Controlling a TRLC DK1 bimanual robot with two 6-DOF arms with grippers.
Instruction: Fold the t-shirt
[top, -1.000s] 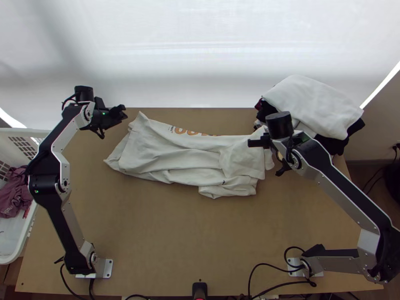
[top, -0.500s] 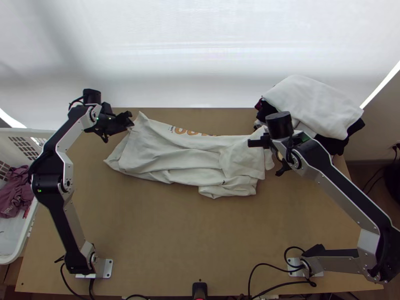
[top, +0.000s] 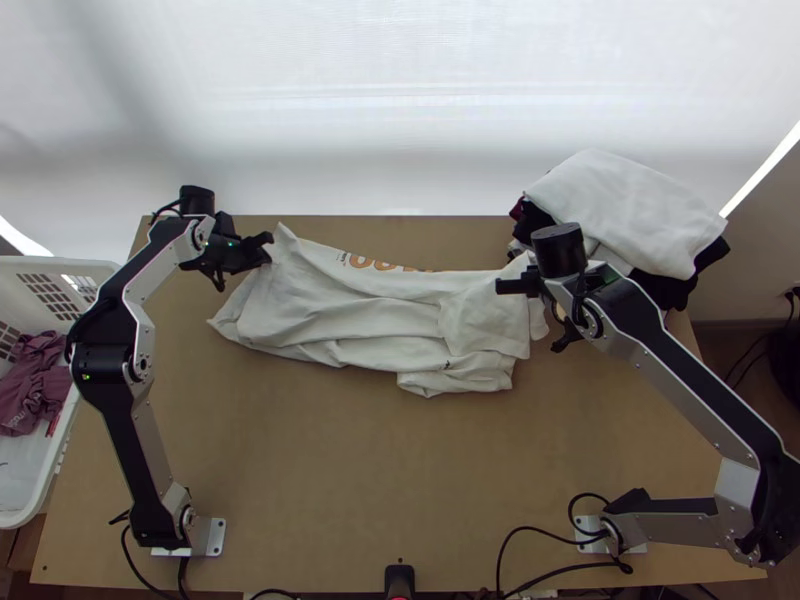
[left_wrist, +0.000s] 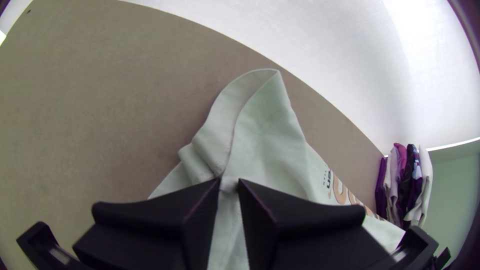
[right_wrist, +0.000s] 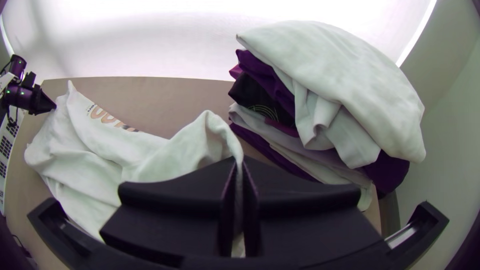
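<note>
Left pincer (top: 267, 243) and right pincer (top: 538, 285), two total, clamp one t-shirt (top: 350, 310) beside one clothes stack (top: 630, 210).

Nothing fully readable: cropped orange lettering (top: 375, 262) plus tiny dark text (left_wrist: 328, 179) on the white t-shirt (top: 370, 320), side facing the table's (top: 300, 480) far edge, and pale lettering, too small, on the mauve garment (top: 38, 375) in the basket (top: 40, 262).

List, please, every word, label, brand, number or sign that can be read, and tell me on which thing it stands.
No text can be read whole.
Shirt, orange print: cut off by the shirt's edge.
Shirt, dark print: too small.
Cloth in the basket, pale print: too small.
Black cloth in the pile: curved lines, no readable text.
</note>
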